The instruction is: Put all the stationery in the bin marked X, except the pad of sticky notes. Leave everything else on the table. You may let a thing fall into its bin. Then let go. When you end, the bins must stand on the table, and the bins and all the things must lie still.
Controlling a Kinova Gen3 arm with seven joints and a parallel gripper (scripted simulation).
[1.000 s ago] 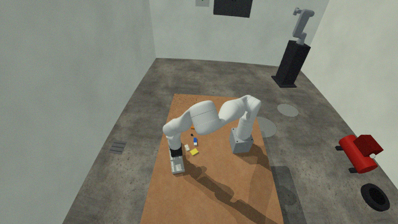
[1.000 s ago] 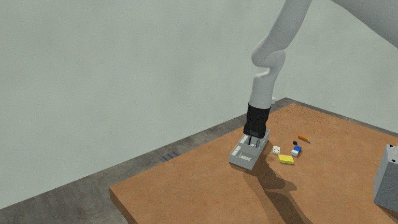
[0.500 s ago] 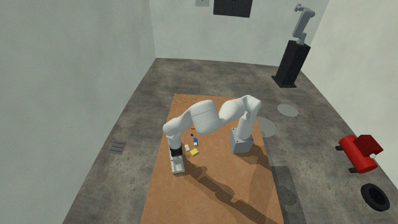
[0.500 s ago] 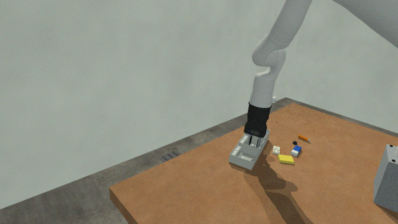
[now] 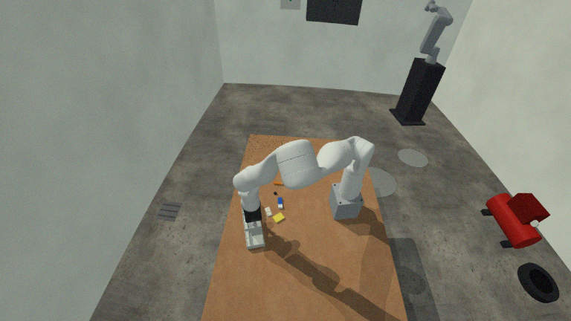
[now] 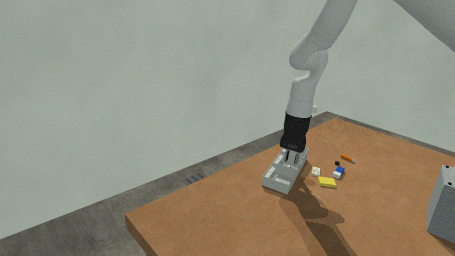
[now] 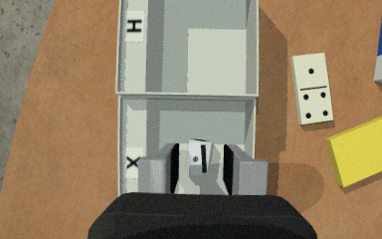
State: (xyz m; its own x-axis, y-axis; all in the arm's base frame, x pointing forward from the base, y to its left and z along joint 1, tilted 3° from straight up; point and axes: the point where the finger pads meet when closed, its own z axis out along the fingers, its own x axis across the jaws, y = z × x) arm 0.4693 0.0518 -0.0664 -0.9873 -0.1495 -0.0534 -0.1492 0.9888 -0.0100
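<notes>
Three joined white bins stand at the table's left edge: bin X [image 7: 186, 134] near me and bin H [image 7: 186, 50] beyond it. My gripper [image 7: 201, 161] is open, with its fingers down inside bin X; it also shows in the exterior and top views [image 6: 291, 159] [image 5: 252, 227]. A small white sharpener-like piece [image 7: 198, 158] with a black slot and a screw lies in bin X between the fingers, with a gap on each side. On the table lie a yellow sticky-note pad [image 6: 327, 181], a blue-and-white eraser [image 6: 338, 172], an orange marker [image 6: 347, 158] and a small black item [image 6: 336, 163].
A white domino [image 7: 311, 89] lies just right of bin H, with the yellow pad [image 7: 355, 151] below it. Bin H has a patch of light on its floor. The arm's grey base [image 6: 442, 202] stands at the table's right side. The table's left edge runs close beside the bins.
</notes>
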